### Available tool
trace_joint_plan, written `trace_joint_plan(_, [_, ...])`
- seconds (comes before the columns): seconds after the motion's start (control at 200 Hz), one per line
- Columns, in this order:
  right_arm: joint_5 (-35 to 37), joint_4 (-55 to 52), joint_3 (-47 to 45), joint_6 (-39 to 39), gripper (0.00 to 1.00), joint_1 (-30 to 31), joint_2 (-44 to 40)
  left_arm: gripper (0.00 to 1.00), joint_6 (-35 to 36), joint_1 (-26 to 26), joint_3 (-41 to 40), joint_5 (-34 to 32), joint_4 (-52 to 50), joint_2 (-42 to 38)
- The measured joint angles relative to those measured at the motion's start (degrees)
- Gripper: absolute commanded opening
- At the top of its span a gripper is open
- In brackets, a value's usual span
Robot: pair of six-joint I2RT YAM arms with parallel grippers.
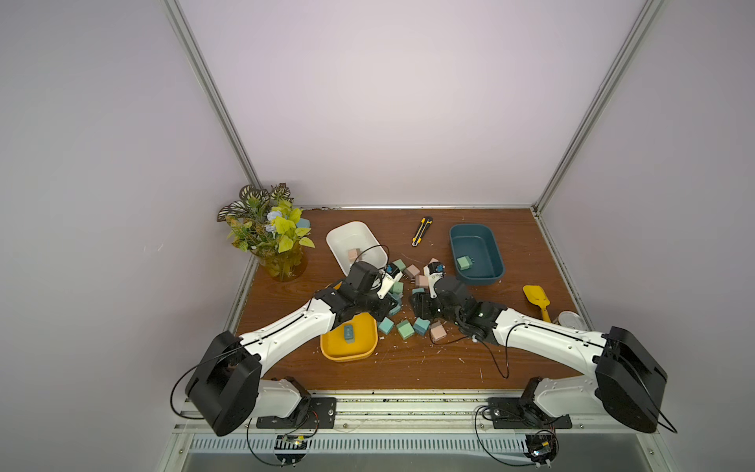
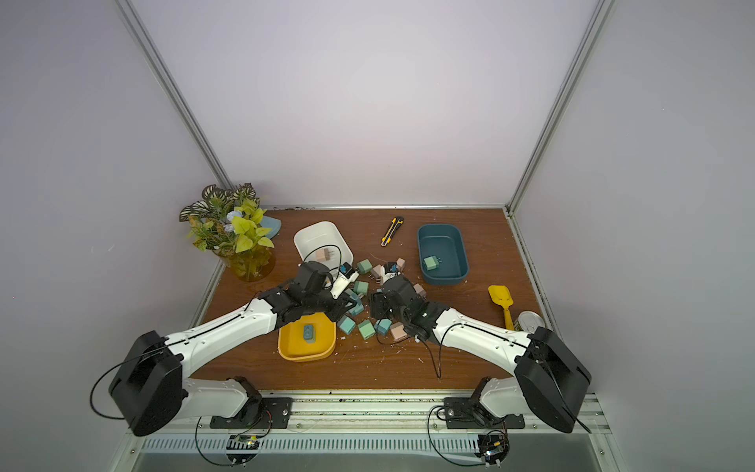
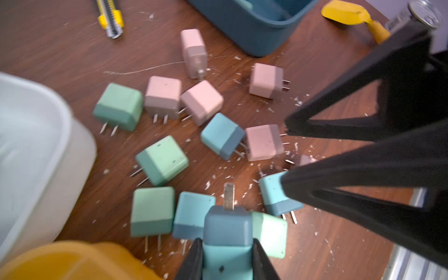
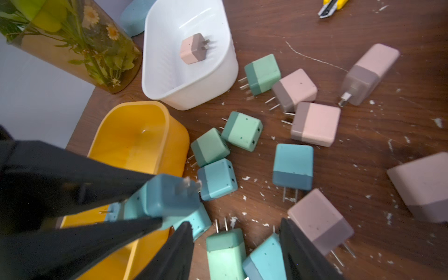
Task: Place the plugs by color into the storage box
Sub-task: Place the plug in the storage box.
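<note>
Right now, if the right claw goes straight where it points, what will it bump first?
Probably the mint green plug lying just ahead of the open right gripper, with a teal plug close beside it. Depth is unclear, so either could be touched first.

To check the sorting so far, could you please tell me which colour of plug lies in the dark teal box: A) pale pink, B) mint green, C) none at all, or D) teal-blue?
B: in both top views a single mint green plug lies inside the dark teal box, with nothing else in it.
</note>
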Motion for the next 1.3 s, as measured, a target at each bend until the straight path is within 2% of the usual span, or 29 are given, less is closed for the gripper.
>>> trace_joint_plan(0.175, [-0.20, 0.42, 4.28, -1.46, 0.62, 3.06, 4.35, 0.15, -3.61, 7.15, -6.05, 1.20, 1.25, -4.68])
trace_joint_plan(0.355, [-1.25, 0.83, 7.89, -2.32, 0.62, 4.85, 8.37, 0.17, -8.20, 16.59, -9.92, 6.19, 5.20, -5.22])
trace_joint_plan(0.42, [-1.40, 0.92, 8.59, -2.34, 0.62, 5.18, 9.44, 0.17, -9.40, 18.34, -10.47, 6.97, 5.81, -4.85])
trace_joint_plan(0.485, [-1.46, 1.09, 9.18, -2.34, 0.62, 5.42, 10.51, 0.18, -10.21, 18.58, -10.51, 7.69, 6.54, -4.15])
trace_joint_plan(0.53, [-1.66, 1.09, 9.64, -2.34, 0.62, 5.49, 11.26, 0.23, -10.69, 18.58, -10.51, 8.09, 7.19, -3.54])
trace_joint_plan(0.635, [-1.95, 1.05, 10.40, -2.34, 0.63, 5.49, 12.39, 0.49, -10.99, 18.58, -10.49, 8.83, 8.72, -1.55])
trace_joint_plan(0.721, [-2.32, 0.96, 10.51, -2.36, 0.63, 5.49, 12.59, 0.59, -11.47, 18.58, -10.43, 9.03, 9.25, 0.09])
trace_joint_plan(0.926, [-1.86, 0.15, 10.56, -2.54, 0.63, 5.49, 12.59, 0.63, -11.17, 18.67, -10.40, 8.44, 9.55, 1.29])
trace_joint_plan(1.296, [-0.90, -1.36, 13.97, -3.76, 0.63, 5.49, 14.88, 0.63, -10.47, 18.69, -10.45, 6.29, 10.71, -1.81])
